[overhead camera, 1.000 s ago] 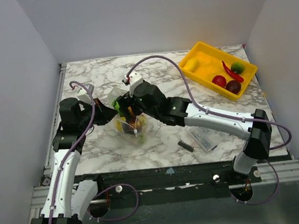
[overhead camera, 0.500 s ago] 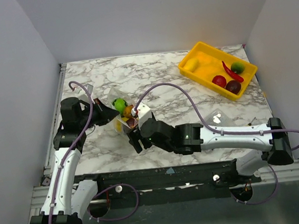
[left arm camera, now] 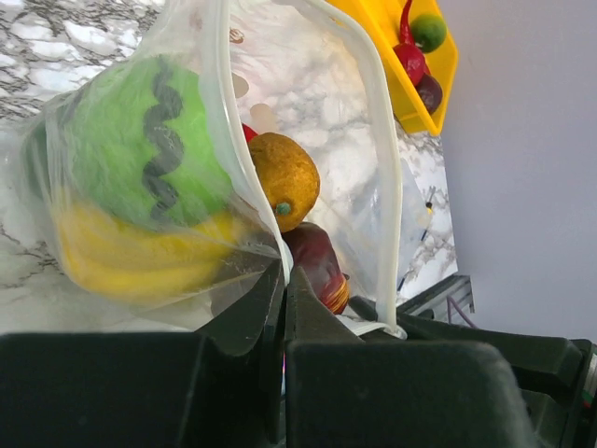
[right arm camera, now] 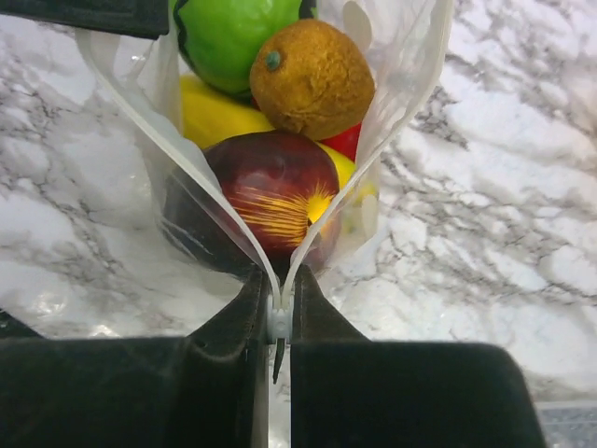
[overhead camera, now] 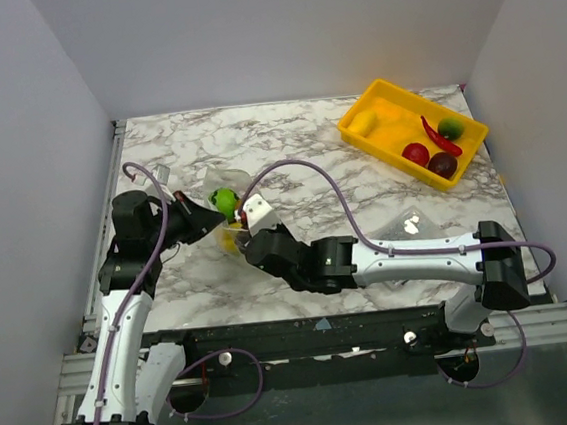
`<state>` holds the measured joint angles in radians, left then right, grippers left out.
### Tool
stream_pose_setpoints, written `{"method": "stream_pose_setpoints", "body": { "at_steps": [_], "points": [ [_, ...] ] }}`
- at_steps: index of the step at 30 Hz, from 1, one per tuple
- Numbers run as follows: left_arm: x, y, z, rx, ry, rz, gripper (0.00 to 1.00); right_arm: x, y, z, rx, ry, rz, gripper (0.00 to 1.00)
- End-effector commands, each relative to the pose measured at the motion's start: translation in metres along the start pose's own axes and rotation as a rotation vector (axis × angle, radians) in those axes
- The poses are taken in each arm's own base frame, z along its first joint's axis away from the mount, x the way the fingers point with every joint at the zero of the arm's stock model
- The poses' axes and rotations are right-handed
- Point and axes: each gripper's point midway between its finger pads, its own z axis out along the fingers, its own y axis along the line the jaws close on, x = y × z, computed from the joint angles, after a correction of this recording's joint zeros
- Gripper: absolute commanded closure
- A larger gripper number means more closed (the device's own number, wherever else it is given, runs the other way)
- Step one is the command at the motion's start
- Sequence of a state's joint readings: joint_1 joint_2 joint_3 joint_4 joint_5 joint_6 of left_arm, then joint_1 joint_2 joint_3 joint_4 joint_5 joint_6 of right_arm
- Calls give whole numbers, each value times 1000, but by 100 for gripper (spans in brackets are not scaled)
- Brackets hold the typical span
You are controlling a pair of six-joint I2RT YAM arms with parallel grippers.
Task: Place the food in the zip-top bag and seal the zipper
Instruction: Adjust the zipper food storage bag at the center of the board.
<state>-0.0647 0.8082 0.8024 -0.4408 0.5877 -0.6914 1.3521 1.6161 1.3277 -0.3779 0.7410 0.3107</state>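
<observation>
The clear zip-top bag lies between my two grippers, its mouth standing open. Inside it are a green ball, a brown kiwi, a yellow banana and a dark red piece. My left gripper is shut on the bag's edge at the left side of the mouth. At the near end, my right gripper is shut on the zipper, right where its two strips meet. More food lies in the yellow tray: a red chili, a green ball and dark red pieces.
The tray stands at the table's back right corner. A small clear packet shows just beyond my right forearm, which stretches across the front of the marble table. The metal frame rail runs along the near edge.
My right gripper swung from above the bag round to its near end and closed on the zipper end. The left gripper kept its hold on the bag.
</observation>
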Motion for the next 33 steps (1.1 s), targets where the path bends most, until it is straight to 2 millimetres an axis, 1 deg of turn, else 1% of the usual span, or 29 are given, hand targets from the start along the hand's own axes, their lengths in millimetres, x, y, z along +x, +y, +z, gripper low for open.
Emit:
{"method": "stream_pose_setpoints", "body": {
  "at_steps": [1,3,4,6,8,9,10,11,12,13,14,16,17,19,20,21,22,24,26,27,29,31,33],
  "points": [
    [-10,0,-17,-65,-98,-30,100,-54,-17,-10,54,-152,-75,100],
    [-17,-5,-28,-77,-156,-31,100,-74,-17,-17,14,-203,-97,100],
    [-20,-7,-33,-81,-180,-38,100,-84,-13,-22,-28,-230,-119,100],
    [-22,-9,-42,-88,-228,-55,100,-92,-9,-27,-81,-271,-162,100],
    [-17,-1,-46,-109,-259,-84,100,-84,-13,-21,-92,-282,-191,100],
    [-12,6,-45,-122,-267,-104,100,-71,-13,-11,-116,-270,-206,100],
    [-8,15,-45,-147,-280,-113,100,-59,-20,0,-127,-254,-200,100],
    [-2,27,-42,-177,-278,-127,100,-42,-21,10,-154,-217,-207,100],
    [3,38,-40,-204,-273,-145,100,-30,-23,18,-165,-188,-201,100],
    [9,46,-37,-226,-259,-158,100,-22,-23,23,-169,-169,-201,100],
    [13,51,-35,-242,-245,-169,100,-21,-22,25,-174,-166,-205,100],
    [15,52,-32,-244,-225,-184,100,-33,-21,24,-174,-183,-215,100],
    [12,48,-33,-237,-226,-182,100,-41,-23,22,-164,-201,-218,100],
    [-2,30,-39,-198,-255,-151,100,-66,-28,17,-155,-249,-214,100],
    [-11,19,-44,-176,-280,-129,100,-78,-30,14,-157,-273,-212,100],
    [-19,11,-49,-162,-302,-109,100,-86,-32,11,-154,-289,-215,100],
    [-27,1,-55,-145,-324,-88,100,-99,-33,8,-154,-329,-200,100],
    [-35,-11,-61,-126,-344,-61,100,-106,-34,8,-157,-353,-201,100],
    [-33,-12,-61,-123,-333,-60,100,-100,-34,14,-157,-342,-208,100],
    [-29,-8,-59,-126,-322,-67,100,-91,-32,19,-163,-325,-218,100],
    [-15,8,-49,-143,-288,-87,100,-69,-31,28,-167,-296,-242,100],
    [4,31,-40,-183,-245,-109,100,-47,-35,36,-150,-287,-242,100],
    [16,41,-36,-195,-216,-99,100,-33,-40,41,-150,-281,-238,100]
  ]
}}
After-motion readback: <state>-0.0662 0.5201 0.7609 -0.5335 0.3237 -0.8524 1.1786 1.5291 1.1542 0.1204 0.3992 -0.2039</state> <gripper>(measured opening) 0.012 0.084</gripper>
